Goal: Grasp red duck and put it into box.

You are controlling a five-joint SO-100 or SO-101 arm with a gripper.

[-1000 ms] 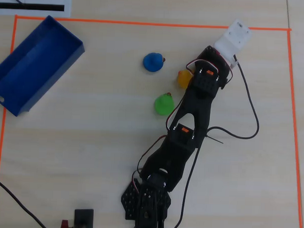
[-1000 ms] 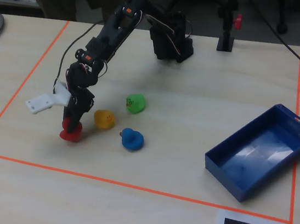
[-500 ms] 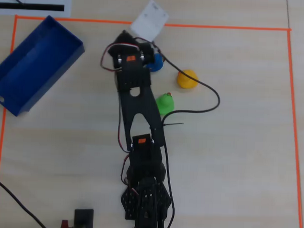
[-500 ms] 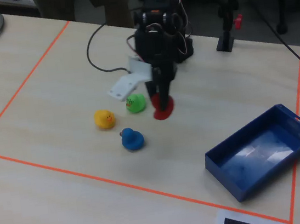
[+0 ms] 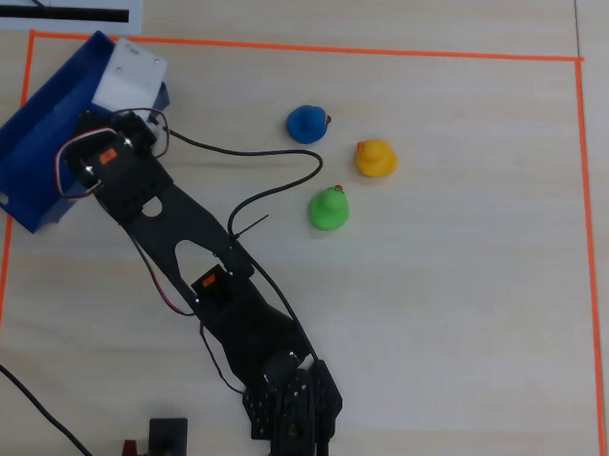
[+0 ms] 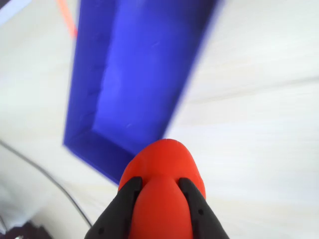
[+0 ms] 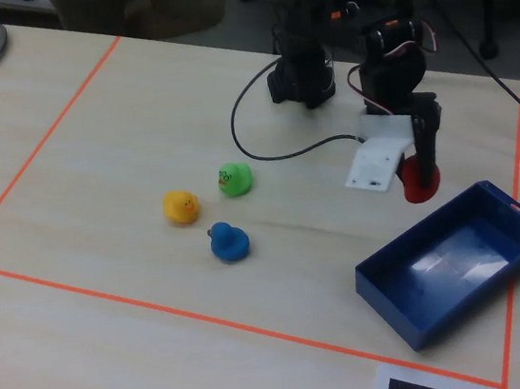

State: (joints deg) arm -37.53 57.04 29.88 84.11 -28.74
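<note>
Holding the red duck (image 6: 163,186) clamped between my gripper (image 6: 162,191) fingers, lifted off the table. In the wrist view the box (image 6: 134,74) lies just ahead, its near corner touching the duck's outline; long axis runs away from me.

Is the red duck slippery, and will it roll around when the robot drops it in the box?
Probably a bit slippery: the red duck looks smooth and glossy between the gripper fingers. It is rounded, so it may wobble or roll when it lands in the box. It seems light, since two thin fingers hold it up.
</note>
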